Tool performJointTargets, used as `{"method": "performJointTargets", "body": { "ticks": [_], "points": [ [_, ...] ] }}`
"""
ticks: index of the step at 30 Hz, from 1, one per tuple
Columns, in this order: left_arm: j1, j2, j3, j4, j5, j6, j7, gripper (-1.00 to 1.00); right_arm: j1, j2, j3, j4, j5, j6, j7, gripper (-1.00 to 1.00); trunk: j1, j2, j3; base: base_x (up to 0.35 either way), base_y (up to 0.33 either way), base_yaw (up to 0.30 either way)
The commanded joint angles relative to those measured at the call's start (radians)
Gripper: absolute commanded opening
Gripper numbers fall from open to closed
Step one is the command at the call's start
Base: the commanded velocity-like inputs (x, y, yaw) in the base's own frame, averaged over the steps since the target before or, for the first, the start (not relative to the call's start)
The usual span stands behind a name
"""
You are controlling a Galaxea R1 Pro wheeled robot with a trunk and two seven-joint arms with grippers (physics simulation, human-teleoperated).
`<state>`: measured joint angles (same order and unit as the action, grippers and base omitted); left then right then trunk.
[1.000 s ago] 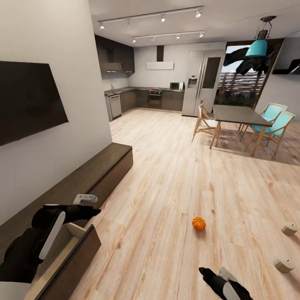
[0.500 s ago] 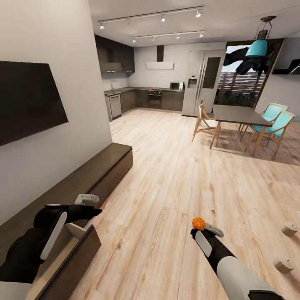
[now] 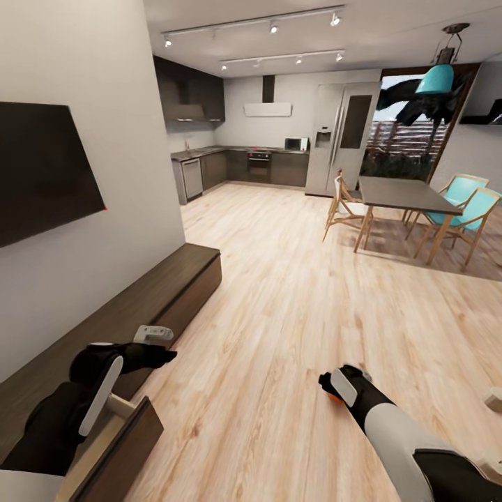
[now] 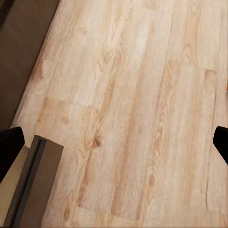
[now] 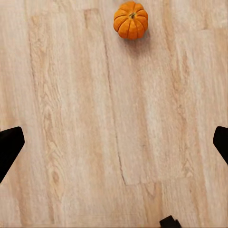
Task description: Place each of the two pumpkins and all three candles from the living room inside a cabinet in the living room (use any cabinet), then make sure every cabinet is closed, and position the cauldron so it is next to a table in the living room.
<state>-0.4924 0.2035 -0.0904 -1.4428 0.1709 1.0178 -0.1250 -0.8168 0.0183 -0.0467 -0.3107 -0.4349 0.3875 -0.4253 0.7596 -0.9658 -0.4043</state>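
One orange pumpkin (image 5: 130,19) sits on the wooden floor, past the tips of my right gripper (image 5: 114,145), whose fingers are spread wide with nothing between them. In the head view that gripper (image 3: 338,388) hangs over the pumpkin (image 3: 334,397), leaving just an orange sliver in sight. A pale candle (image 3: 495,399) rests on the floor at the right edge. Along the left wall runs the low dark-brown cabinet (image 3: 174,279), its near drawer pulled open on a pale interior. My left gripper (image 3: 169,346) hovers open beside that drawer.
A black TV (image 3: 42,167) hangs on the left wall. A dining table (image 3: 404,195) with wooden and teal chairs stands far right, the kitchen behind it. Wide bare floor stretches between the cabinet and the table.
My right arm reached forward from the bottom edge to above the pumpkin, now covering most of it. The head view shifted slightly. The left arm barely moved.
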Motion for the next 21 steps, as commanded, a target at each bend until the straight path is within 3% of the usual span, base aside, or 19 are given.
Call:
{"method": "performJointTargets", "body": {
  "ticks": [1, 5, 10, 17, 21],
  "points": [
    [-0.001, 0.000, -0.002, -0.001, 0.003, 0.004, 0.004, 1.00, -0.001, 0.000, -0.005, -0.002, -0.002, 0.005, -0.002, 1.00, 0.001, -0.001, -0.001, 0.334, 0.000, 0.000],
    [-0.001, -0.002, -0.016, -0.001, 0.003, 0.004, 0.011, 1.00, -0.002, -0.010, -0.005, -0.001, -0.002, 0.019, 0.010, 1.00, 0.001, -0.001, -0.001, 0.335, 0.000, 0.000],
    [-0.001, -0.004, -0.022, -0.001, 0.004, 0.004, 0.013, 1.00, -0.002, -0.016, -0.005, -0.002, -0.002, 0.087, 0.044, 1.00, 0.001, -0.001, -0.001, 0.335, 0.000, 0.000],
    [-0.001, -0.005, -0.023, -0.001, 0.004, 0.003, 0.013, 1.00, -0.002, -0.028, -0.006, -0.002, -0.003, 0.103, 0.051, 1.00, 0.001, -0.001, -0.001, 0.324, 0.000, 0.000],
    [-0.001, -0.011, -0.030, -0.001, 0.004, 0.002, 0.012, 1.00, -0.002, -0.049, -0.008, -0.001, -0.003, 0.104, 0.051, 1.00, 0.001, -0.001, -0.001, 0.190, 0.000, 0.000]
  ]
}}
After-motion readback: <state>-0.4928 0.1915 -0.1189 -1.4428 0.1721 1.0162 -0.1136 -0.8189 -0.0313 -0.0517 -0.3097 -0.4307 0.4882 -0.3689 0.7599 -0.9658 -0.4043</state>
